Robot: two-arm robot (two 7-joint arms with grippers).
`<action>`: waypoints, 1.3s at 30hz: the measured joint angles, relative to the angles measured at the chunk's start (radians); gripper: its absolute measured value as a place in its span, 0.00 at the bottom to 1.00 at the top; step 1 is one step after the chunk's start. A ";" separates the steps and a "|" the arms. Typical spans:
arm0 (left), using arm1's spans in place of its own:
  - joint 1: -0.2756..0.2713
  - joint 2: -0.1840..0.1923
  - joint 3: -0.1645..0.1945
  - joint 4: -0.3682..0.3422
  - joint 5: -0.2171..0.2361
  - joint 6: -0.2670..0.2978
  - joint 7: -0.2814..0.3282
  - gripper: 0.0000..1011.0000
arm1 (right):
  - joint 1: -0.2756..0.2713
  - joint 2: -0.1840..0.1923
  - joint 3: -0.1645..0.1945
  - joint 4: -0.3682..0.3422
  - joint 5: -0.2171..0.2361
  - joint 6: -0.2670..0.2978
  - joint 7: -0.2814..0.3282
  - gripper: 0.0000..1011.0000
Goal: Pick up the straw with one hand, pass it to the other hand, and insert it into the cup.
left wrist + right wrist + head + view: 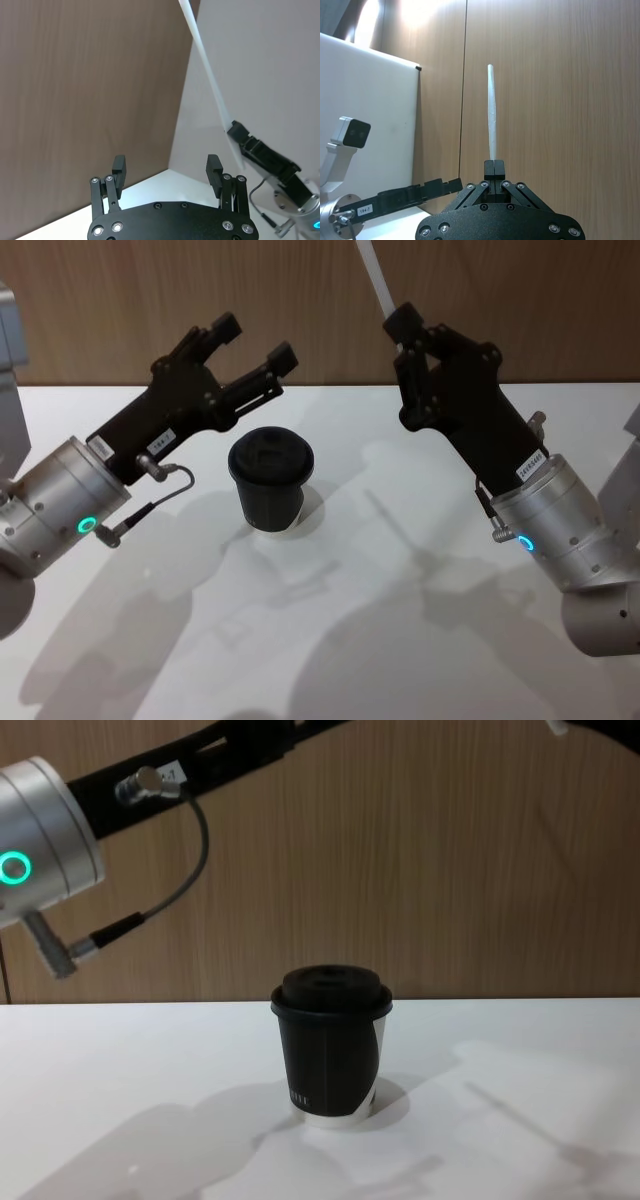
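White straw (375, 275) is pinched near one end between the closed fingers of the right gripper (404, 326), aloft. Left gripper (254, 343) is spread, empty, above the lidded black paper cup (270, 480), which is stood on the white table (400, 640) between the arms.

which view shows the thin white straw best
The right wrist view: the thin white straw runs whole from the shut right gripper to its free tip. Left wrist view shows a long slanted stretch, head view a short piece; both cut it at the top edge.
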 joint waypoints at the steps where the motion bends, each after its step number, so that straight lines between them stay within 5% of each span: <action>1: -0.003 -0.001 0.001 0.003 -0.007 0.002 -0.007 0.99 | 0.000 0.000 0.000 0.000 0.001 0.000 0.001 0.00; 39: -0.192 -0.075 0.075 0.161 -0.221 0.079 -0.232 0.99 | 0.000 0.000 -0.002 -0.002 0.005 -0.005 0.006 0.00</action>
